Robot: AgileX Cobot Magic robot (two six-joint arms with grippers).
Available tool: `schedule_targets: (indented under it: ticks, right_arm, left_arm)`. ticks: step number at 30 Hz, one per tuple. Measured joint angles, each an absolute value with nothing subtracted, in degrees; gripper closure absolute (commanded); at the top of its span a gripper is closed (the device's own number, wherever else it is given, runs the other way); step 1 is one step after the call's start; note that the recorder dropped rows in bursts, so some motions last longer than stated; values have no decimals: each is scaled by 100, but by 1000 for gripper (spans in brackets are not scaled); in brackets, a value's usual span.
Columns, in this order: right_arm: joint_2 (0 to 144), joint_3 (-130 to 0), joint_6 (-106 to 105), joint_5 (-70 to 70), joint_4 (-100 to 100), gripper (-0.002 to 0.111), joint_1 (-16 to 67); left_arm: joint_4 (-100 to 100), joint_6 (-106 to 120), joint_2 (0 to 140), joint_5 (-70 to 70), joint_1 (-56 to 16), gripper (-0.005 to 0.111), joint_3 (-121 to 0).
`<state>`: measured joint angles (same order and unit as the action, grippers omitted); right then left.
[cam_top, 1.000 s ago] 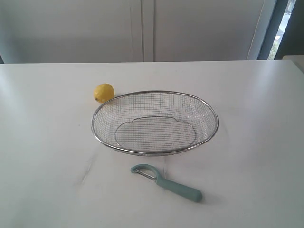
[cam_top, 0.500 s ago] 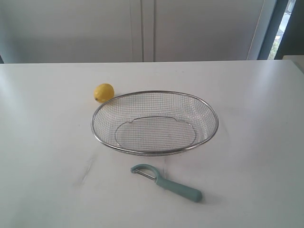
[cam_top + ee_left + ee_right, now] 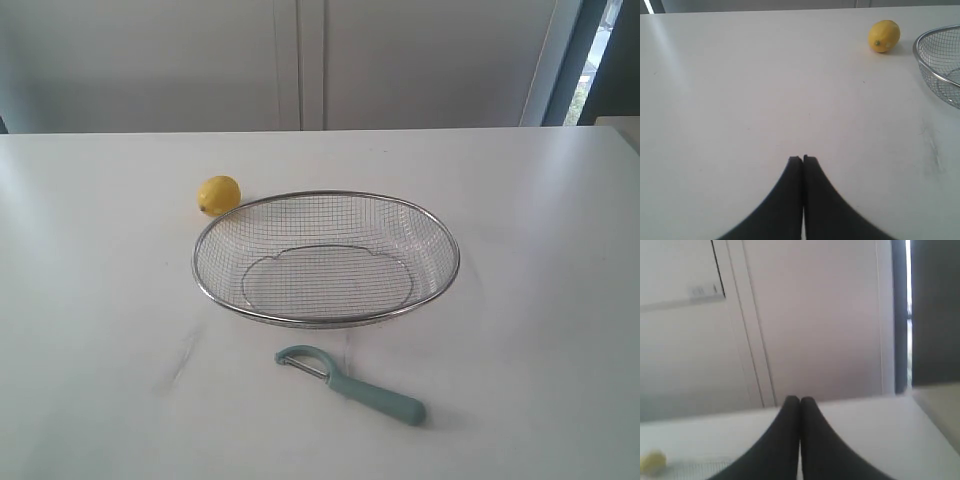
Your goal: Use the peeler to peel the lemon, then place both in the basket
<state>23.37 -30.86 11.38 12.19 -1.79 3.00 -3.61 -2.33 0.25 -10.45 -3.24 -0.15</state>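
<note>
The yellow lemon rests on the white table just behind the left end of the wire mesh basket. The teal peeler lies in front of the basket, hooked head to the left. Neither arm appears in the exterior view. In the left wrist view my left gripper is shut with nothing in it, over bare table, well apart from the lemon and the basket rim. My right gripper is shut and empty too, pointing toward the back wall; a blurred lemon shows at the corner.
The white table stretches wide on both sides of the basket. Pale cabinet doors stand behind it, and a dark window frame is at the back right. The table's right edge shows in the right wrist view.
</note>
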Motion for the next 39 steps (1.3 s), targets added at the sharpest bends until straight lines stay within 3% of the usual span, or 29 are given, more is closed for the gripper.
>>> schedule_targets:
  ticks: [5, 10, 39]
  right_arm:
    - [3710, -3829, 185, 4100, -179, 108, 300]
    - [4783, -4191, -183, 5571, -203, 108, 300]
    - [5478, -5067, -1415, 5915, 1689, 108, 300]
  left_arm:
    - [-361, -233, 25, -1045, -324, 107, -15]
    - [-361, -233, 25, -1045, -324, 107, -15]
    - [-361, -233, 25, -1045, -324, 107, -15]
